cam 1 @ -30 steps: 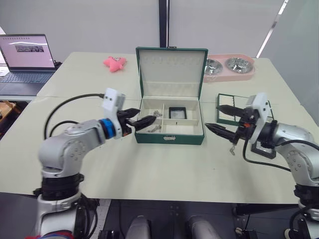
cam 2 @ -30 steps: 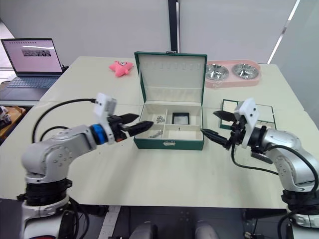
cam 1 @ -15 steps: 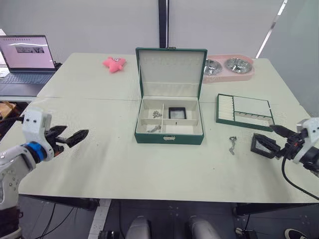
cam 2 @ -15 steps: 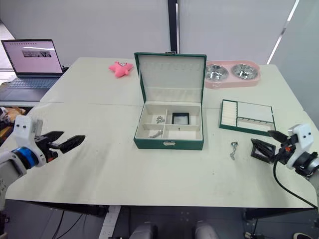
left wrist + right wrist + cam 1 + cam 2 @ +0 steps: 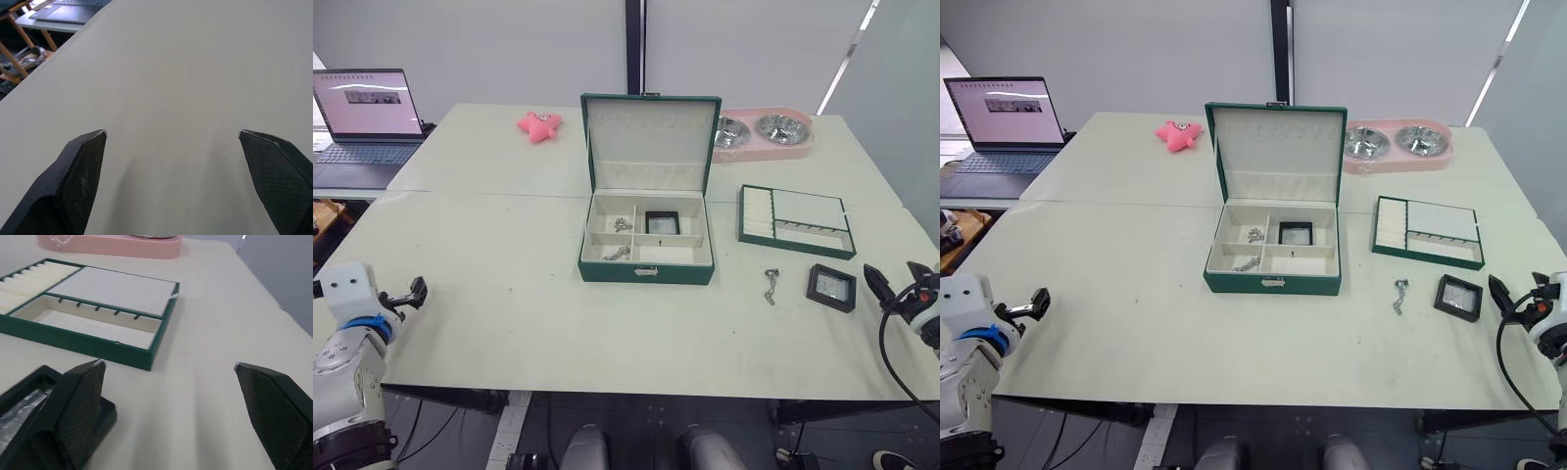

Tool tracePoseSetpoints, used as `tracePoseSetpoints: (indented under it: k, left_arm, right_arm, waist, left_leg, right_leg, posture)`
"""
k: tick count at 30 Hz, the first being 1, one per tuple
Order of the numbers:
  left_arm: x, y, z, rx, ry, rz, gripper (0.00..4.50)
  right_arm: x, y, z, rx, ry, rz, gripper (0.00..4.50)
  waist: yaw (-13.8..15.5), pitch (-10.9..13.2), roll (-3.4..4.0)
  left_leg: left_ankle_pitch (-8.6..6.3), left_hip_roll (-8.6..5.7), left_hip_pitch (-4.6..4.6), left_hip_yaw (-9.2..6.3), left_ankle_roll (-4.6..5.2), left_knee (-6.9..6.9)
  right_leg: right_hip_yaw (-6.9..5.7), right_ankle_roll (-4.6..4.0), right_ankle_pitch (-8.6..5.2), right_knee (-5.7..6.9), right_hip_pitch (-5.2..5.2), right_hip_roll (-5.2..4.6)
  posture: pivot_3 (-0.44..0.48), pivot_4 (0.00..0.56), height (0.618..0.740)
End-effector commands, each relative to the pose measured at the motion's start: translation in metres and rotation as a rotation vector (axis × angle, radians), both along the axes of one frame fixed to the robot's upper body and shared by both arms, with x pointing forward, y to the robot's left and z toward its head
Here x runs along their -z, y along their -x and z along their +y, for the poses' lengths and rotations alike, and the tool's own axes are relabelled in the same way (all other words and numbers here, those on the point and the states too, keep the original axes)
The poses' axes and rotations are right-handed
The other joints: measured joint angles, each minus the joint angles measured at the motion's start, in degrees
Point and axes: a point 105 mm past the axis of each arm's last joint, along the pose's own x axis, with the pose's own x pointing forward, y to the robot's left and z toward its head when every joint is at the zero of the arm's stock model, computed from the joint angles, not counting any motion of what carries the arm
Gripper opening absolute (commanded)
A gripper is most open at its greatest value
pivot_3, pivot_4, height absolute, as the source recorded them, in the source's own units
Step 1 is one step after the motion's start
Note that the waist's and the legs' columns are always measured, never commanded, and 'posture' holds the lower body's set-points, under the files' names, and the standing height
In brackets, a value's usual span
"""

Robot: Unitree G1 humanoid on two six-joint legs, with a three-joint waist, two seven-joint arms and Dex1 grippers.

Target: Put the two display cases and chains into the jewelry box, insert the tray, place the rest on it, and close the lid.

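My left gripper (image 5: 171, 147) hung low over the near left edge of the table (image 5: 509, 294), its fingers spread wide with nothing but bare tabletop between them. My right gripper (image 5: 168, 391) sat at the table's far right edge, likewise wide open and holding nothing. Just beside my right gripper, toward the middle of the table, lay one display case (image 5: 830, 287) flat on the surface, its corner close to one of my right fingers (image 5: 80, 396) but not gripped. A little farther in from that case lay a chain (image 5: 770, 286) on the bare table. Beyond my right gripper, past the case, the tray (image 5: 795, 220) rested on the table, cream inside with its ring rolls at one end. The box (image 5: 646, 266) stood well away from both grippers, between them at the table's middle, with the lid (image 5: 651, 142) standing upright. In its back compartments I could see the other case (image 5: 661, 222) and, next to it, a chain (image 5: 623, 224); another chain (image 5: 616, 254) lay in the front compartment nearest my left side. Behind the tray sat a pink bowl tray (image 5: 762, 132), and far beyond my left gripper a pink toy (image 5: 538, 124) and a laptop (image 5: 367, 122).
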Motion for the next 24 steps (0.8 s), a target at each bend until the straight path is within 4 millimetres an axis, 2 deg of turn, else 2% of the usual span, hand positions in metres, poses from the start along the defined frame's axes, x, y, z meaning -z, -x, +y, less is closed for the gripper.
tracePoseSetpoints:
  k: [1,4,11,24]
  left_arm:
    - [-0.012,0.005,0.016,-0.121,-0.053,-0.068,4.47]
    - [-0.007,0.004,0.015,-0.147,-0.059,-0.077,4.47]
    - [0.002,0.001,0.007,-0.162,-0.036,-0.093,4.47]
    - [0.001,-0.005,-0.002,-0.146,-0.009,-0.112,4.47]
  right_arm:
    - [-0.008,0.006,-0.019,0.102,0.015,-0.071,4.50]
    - [-0.002,0.008,-0.026,0.150,0.007,-0.075,4.50]
    - [0.008,0.008,-0.026,0.202,-0.016,-0.087,4.50]
    - [0.013,0.007,-0.028,0.231,-0.025,-0.094,4.50]
  waist:
    - [0.0,0.0,0.00]
    - [0.0,0.0,0.01]
    - [-0.1,0.0,0.03]
    - [-0.1,0.0,0.03]
  left_leg:
    - [0.00,0.00,0.00,0.00,0.00,0.00]
    - [0.00,-0.03,0.00,0.01,0.00,0.00]
    - [0.00,-0.01,0.01,0.01,-0.01,0.00]
    - [0.01,-0.01,0.02,0.02,-0.01,0.00]
  right_leg:
    - [-0.01,0.00,0.00,0.01,0.00,0.00]
    - [-0.01,0.00,0.00,0.01,0.02,-0.03]
    - [-0.01,0.00,0.00,0.03,0.02,-0.02]
    - [-0.01,0.00,0.00,0.03,0.03,-0.03]
  posture:
    - [0.000,0.150,0.740]
    - [0.000,0.150,0.740]
    - [0.000,0.150,0.740]
    - [0.000,0.150,0.740]
